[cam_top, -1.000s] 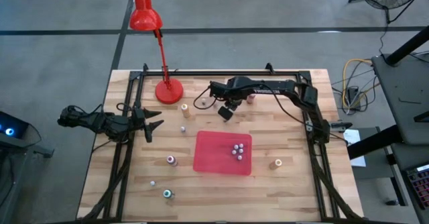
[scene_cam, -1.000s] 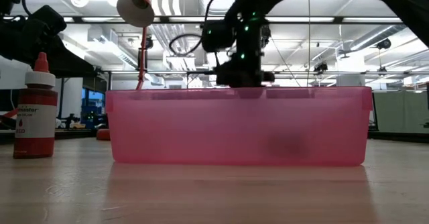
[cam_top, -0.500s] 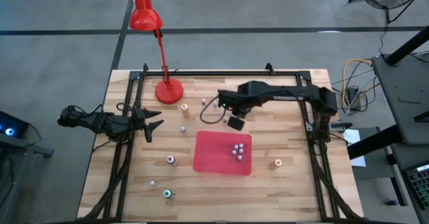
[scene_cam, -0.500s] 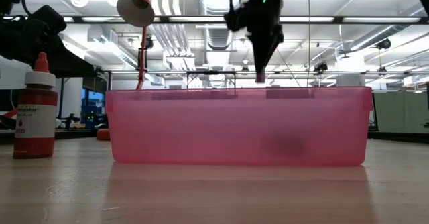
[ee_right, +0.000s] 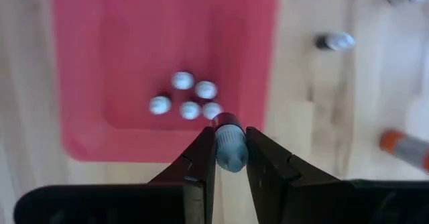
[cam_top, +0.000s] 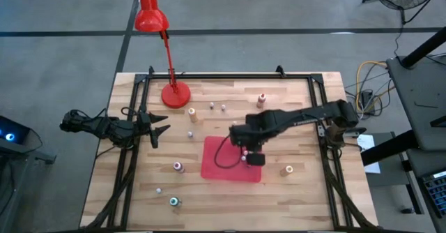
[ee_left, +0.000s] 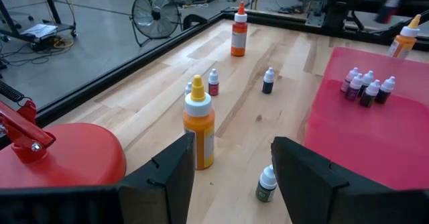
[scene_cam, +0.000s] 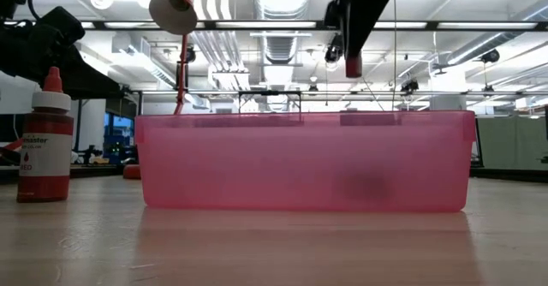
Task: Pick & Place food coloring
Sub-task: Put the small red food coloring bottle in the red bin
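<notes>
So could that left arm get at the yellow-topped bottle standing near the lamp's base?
Probably yes. The left gripper is open and pointing across bare wood toward the yellow-topped bottle, with nothing between them. The lamp base sits off to one side, and the right gripper is busy over the red bin.

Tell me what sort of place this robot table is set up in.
Likely an open lab or workshop: bare grey concrete floor around the wooden table, a standing floor fan nearby, and exposed ceiling ducts with strip lights.
</notes>
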`<move>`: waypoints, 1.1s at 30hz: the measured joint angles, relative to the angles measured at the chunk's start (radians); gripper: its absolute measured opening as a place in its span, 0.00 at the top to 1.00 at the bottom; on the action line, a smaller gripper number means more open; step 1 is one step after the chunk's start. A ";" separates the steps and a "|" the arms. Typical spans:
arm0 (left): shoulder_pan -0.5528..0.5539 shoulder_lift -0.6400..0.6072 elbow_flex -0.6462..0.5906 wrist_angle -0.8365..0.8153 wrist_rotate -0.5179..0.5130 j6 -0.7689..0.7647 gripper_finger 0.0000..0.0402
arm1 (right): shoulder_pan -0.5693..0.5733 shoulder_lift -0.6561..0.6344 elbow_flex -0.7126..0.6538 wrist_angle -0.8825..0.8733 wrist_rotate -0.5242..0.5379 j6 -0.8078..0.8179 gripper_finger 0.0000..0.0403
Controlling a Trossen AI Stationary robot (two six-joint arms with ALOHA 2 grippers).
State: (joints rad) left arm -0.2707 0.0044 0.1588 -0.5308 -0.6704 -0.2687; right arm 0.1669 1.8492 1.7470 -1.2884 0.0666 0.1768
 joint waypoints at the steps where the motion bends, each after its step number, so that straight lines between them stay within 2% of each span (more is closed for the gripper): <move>1: 0.000 0.000 0.000 0.000 0.000 0.000 0.58 | 0.016 0.000 0.000 0.008 0.000 -0.021 0.87; 6: 0.000 0.000 0.000 0.000 0.000 0.000 0.58 | 0.095 0.002 0.000 0.079 0.000 -0.172 0.87; 11: 0.000 0.000 0.000 0.000 0.000 0.000 0.58 | 0.133 0.028 -0.004 0.177 -0.001 -0.254 0.87; 16: 0.000 0.003 0.000 0.000 0.000 0.000 0.58 | 0.135 0.092 -0.004 0.191 -0.043 -0.261 0.87; 23: 0.000 0.006 0.000 0.000 0.000 0.000 0.58 | 0.134 0.164 -0.004 0.183 -0.043 -0.305 0.87; 33: 0.000 0.012 0.000 0.000 0.000 0.000 0.58 | 0.131 0.177 -0.101 0.284 -0.043 -0.337 0.87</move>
State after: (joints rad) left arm -0.2707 0.0168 0.1589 -0.5308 -0.6708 -0.2684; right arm 0.2981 2.0262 1.6459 -1.0042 0.0235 -0.1604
